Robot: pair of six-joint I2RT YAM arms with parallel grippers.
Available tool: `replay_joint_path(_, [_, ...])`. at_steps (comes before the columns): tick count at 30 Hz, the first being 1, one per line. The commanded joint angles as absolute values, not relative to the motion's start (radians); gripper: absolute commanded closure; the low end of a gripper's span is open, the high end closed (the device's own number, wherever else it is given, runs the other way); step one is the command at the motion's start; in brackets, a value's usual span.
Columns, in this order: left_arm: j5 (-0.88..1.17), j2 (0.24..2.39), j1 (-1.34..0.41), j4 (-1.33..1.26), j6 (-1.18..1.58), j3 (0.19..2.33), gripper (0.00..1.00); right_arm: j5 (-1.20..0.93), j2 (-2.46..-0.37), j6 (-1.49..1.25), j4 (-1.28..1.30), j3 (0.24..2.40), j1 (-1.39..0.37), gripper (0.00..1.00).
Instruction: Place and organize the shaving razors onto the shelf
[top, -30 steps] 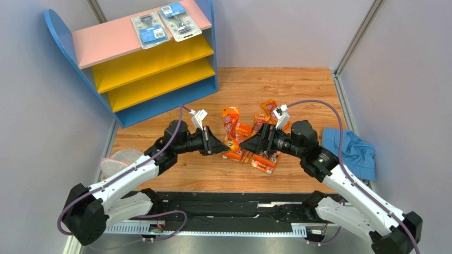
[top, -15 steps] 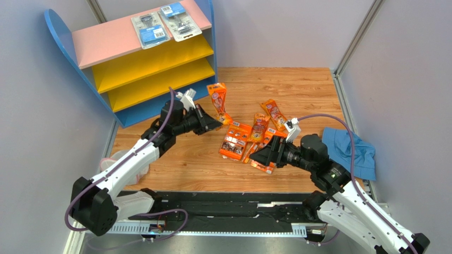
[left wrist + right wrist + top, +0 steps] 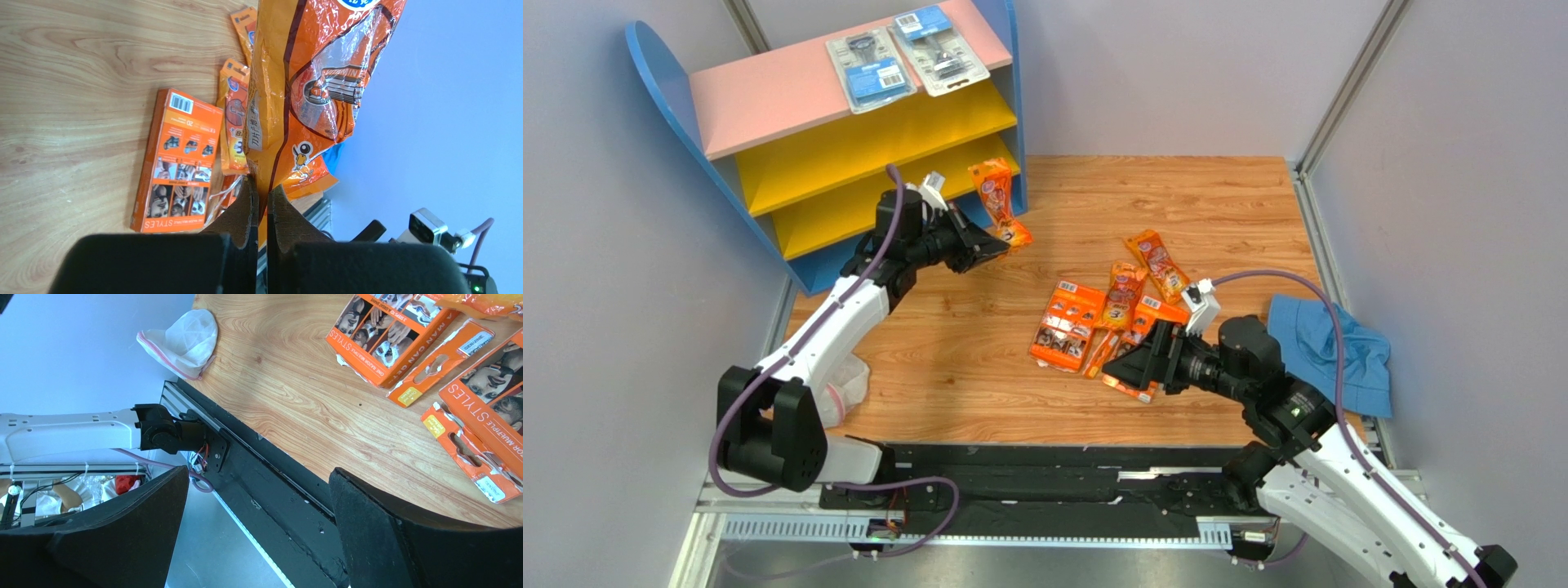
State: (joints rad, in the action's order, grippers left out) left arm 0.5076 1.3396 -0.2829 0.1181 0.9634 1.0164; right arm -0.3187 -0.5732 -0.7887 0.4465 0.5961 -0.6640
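l gripper (image 3: 263, 196) clamped on the bottom edge of small orange razor bag (image 3: 994, 196), held just in front of shelf (image 3: 891, 157). thin pinch, floppy bag: could snag a board edge n slip out. r gripper (image 3: 1127, 366) jaws apart, empty, by orange packs (image 3: 1071, 328).

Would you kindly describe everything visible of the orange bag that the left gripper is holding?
The small orange plastic bag is glossy and crinkled, with a panel showing razors, a small cartoon figure and a white label strip. The left gripper is shut on one end, holding it clear of the wooden table, near the lower front corner of the blue-sided shelf. Nothing else touches it.
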Motion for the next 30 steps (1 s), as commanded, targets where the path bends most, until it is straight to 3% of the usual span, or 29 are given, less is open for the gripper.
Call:
replay_joint_path(1, [0.557, 1.373, -0.265, 0.109, 0.954, 1.106, 1.0, -0.31, -0.56, -0.793, 0.443, 0.588, -0.663, 0.12])
replay_joint_path(18, [0.578, 1.399, -0.224, 0.173, 0.888, 1.149, 1.0, -0.313, -0.538, -0.804, 0.446, 0.555, -0.663, 0.12])
replay_joint_path(30, [0.43, 1.178, -0.212, 0.573, 0.666, 1.226, 1.0, -0.324, -0.54, -0.811, 0.443, 0.548, -0.661, 0.12])
